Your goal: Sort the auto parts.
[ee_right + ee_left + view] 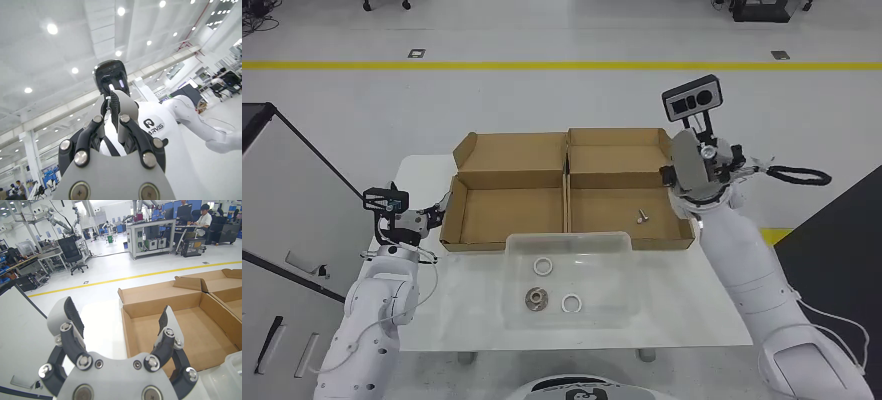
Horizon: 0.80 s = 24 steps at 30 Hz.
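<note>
- Above the right side of the white desk (682, 300), the right fingers (115, 108) are pinched together on a small silver screw (108, 103). Their tips are turned up toward the robot's head.
- The screw's long axis runs roughly along the length of the fingers. I cannot tell which end is its head.
- Beneath that raised arm sits the right brown cardboard box (602, 215), with a small metal bolt (642, 214) lying on its floor. This looks like the screw's proper bin.
- The box lies below the fingers and a little toward the robot's left. The drop would probably need the wrist rolled over so the tips face down, plus a short move inward over the box floor.
- The left fingers (72, 313) are spread wide with nothing between them. They hang just beside the outer wall of the left brown cardboard box (507, 212).
- A clear plastic tray (602, 280) in front of both boxes holds two white rings (543, 266) and a grey toothed metal part (535, 297). The left arm seems nearer to these.
</note>
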Tool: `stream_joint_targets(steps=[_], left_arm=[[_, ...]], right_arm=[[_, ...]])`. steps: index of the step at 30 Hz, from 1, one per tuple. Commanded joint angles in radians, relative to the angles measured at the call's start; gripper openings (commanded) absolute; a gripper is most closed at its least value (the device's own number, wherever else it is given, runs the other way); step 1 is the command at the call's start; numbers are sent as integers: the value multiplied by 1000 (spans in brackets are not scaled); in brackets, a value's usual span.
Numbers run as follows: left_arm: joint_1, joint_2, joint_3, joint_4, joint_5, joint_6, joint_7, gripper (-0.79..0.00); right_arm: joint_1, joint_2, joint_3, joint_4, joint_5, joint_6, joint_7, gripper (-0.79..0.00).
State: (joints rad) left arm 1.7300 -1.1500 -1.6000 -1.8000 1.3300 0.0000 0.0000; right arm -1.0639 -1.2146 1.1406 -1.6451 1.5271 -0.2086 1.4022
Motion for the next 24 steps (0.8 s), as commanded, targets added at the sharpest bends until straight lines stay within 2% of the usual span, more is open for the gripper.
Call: stream_joint_targets(steps=[1, 5, 12, 16, 21, 24], left_arm=[[0, 0, 0, 0, 0, 0, 0, 0], [0, 0, 0, 0, 0, 0, 0, 0], [0, 0, 0, 0, 0, 0, 0, 0], [0, 0, 0, 0, 0, 0, 0, 0], [0, 0, 0, 0, 0, 0, 0, 0], [0, 0, 0, 0, 0, 0, 0, 0]], right_arm=[[-4, -8, -4, -1, 52, -6, 0, -785], [-9, -21, -6, 1, 103, -16, -1, -785], [-9, -30, 15, 13, 55, -9, -16, -785], [-9, -30, 29, 20, -26, 4, -24, -785], [2, -19, 60, 24, -230, 34, -21, -785], [-2, -15, 77, 15, -280, 46, -21, -785]])
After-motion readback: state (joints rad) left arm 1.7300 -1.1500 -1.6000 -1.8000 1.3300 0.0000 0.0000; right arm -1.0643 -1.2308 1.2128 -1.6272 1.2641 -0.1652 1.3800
